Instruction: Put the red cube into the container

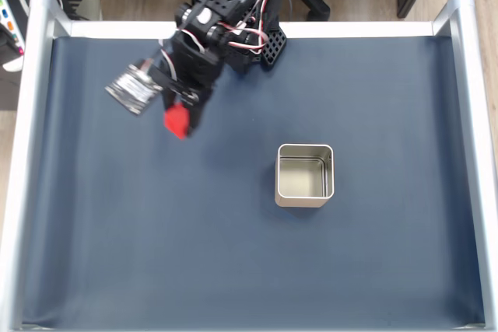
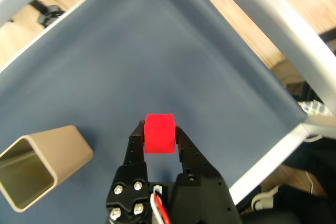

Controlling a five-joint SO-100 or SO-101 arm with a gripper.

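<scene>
The red cube (image 2: 159, 133) sits clamped between the two black fingers of my gripper (image 2: 159, 140), lifted above the dark blue mat. From the fixed view, the cube (image 1: 177, 120) hangs at the tip of the gripper (image 1: 180, 120) in the upper left part of the mat. The container (image 1: 304, 175), a square silvery tin with a pale inside, stands open-topped right of centre, well apart from the cube. In the wrist view the container (image 2: 39, 163) lies at the lower left, and it is empty.
A raised silver frame (image 1: 31, 114) borders the mat on the left, far and right sides. The arm's base (image 1: 233, 21) stands at the far edge. Wooden floor and cables lie beyond the frame.
</scene>
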